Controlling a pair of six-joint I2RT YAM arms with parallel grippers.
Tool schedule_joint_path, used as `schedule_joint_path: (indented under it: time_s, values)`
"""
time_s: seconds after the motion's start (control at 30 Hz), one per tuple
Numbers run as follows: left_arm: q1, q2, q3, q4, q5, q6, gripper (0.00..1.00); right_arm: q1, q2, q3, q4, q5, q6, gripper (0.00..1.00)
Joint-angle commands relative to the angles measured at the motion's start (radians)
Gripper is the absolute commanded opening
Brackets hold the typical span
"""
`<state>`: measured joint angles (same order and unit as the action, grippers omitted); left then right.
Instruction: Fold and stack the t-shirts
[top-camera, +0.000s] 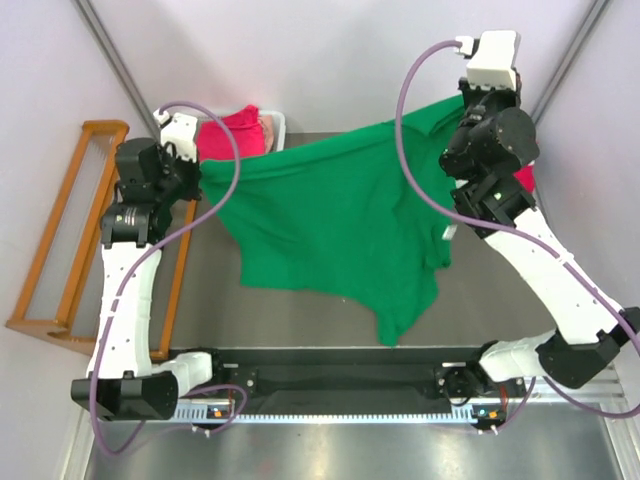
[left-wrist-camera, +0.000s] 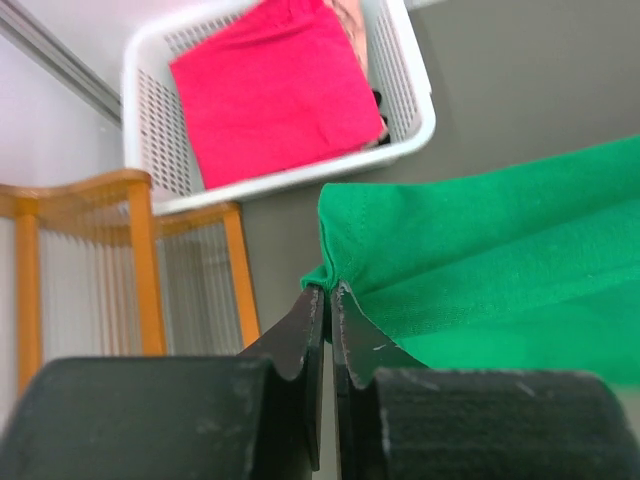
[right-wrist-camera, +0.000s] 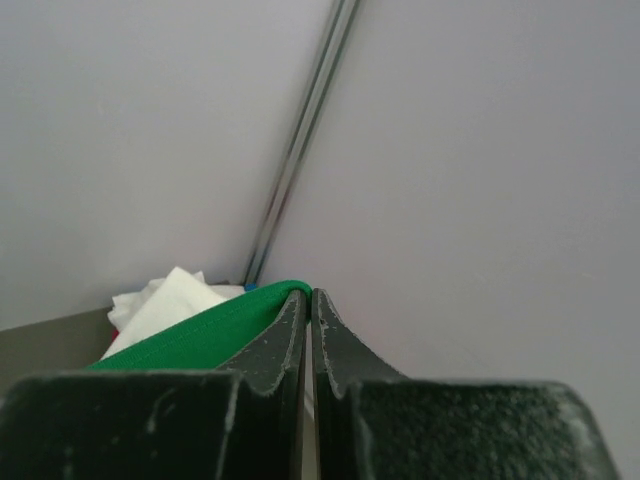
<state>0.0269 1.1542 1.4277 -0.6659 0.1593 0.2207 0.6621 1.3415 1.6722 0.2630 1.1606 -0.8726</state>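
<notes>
Pinched at opposite edges in the closed-down left gripper (left-wrist-camera: 328, 292) and right gripper (right-wrist-camera: 308, 296), the green t-shirt (top-camera: 340, 215) is held spread and sagging over the table (top-camera: 300, 312), judged light, limp and best taken at hem corners, while a crimson t-shirt (left-wrist-camera: 275, 90) is seen beyond in the white basket (left-wrist-camera: 418, 112).

Green t-shirt (left-wrist-camera: 500, 250) at the left gripper (left-wrist-camera: 328, 292)'s tips: soft matt cloth. Its fingers (left-wrist-camera: 300, 345): scuffed matt black. Beyond them, basket (left-wrist-camera: 150, 130) of smooth white plastic; rack (left-wrist-camera: 142, 250) of satiny orange wood.
</notes>
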Motion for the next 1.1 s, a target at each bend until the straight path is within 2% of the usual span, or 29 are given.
schedule_joint_path:
  time_s: [0.0,0.17,0.2,0.23,0.3,0.33,0.37,0.4,0.47,0.5,0.57,0.6,0.7,0.83,0.93,1.07]
  values:
    - [0.013,-0.03,0.088,0.078,-0.07,0.025,0.0,-0.029,-0.128,-0.087,0.028,0.004,0.093,0.0]
    - [0.013,-0.01,0.324,-0.014,-0.046,-0.023,0.0,0.039,-0.29,-0.207,0.198,0.027,-0.001,0.0]
    - [0.013,-0.008,0.361,-0.024,-0.046,-0.027,0.0,0.115,-0.315,-0.266,0.294,0.03,-0.061,0.0]
    - [0.013,-0.014,0.42,-0.029,-0.04,-0.032,0.0,0.169,-0.355,-0.297,0.532,0.039,-0.247,0.0]
    - [0.011,-0.054,0.454,0.008,-0.029,-0.041,0.0,0.295,-0.366,-0.318,0.823,0.045,-0.499,0.0]
    - [0.014,-0.076,0.47,0.032,-0.018,-0.055,0.0,0.421,-0.32,-0.299,1.151,0.022,-0.818,0.0]
    - [0.013,-0.117,0.477,0.075,-0.017,-0.063,0.0,0.486,-0.276,-0.225,1.32,-0.014,-1.005,0.0]
    - [0.013,-0.129,0.499,0.087,-0.014,-0.07,0.0,0.611,-0.225,-0.183,1.445,-0.077,-1.292,0.0]
    - [0.011,-0.155,0.525,0.095,-0.024,-0.093,0.0,0.704,-0.148,-0.128,1.446,-0.182,-1.391,0.0]
    - [0.013,-0.165,0.539,0.091,-0.026,-0.096,0.0,0.814,-0.124,-0.088,1.444,-0.203,-1.457,0.0]
    - [0.011,-0.201,0.528,0.086,-0.03,-0.093,0.0,0.911,-0.035,0.066,1.446,-0.252,-1.508,0.0]
    - [0.013,-0.22,0.496,0.088,-0.029,-0.081,0.0,1.007,0.01,0.114,1.444,-0.265,-1.545,0.0]
    - [0.015,-0.295,0.406,0.097,-0.038,-0.063,0.0,1.14,0.053,0.199,1.432,-0.328,-1.572,0.0]
    - [0.013,-0.355,0.307,0.092,-0.073,-0.031,0.0,1.111,0.107,0.279,1.415,-0.311,-1.574,0.0]
    - [0.015,-0.361,0.266,0.124,-0.099,-0.014,0.0,1.104,0.12,0.267,1.407,-0.329,-1.574,0.0]
    - [0.015,-0.353,0.292,0.149,-0.11,-0.021,0.0,1.204,0.127,0.216,1.437,-0.432,-1.615,0.0]
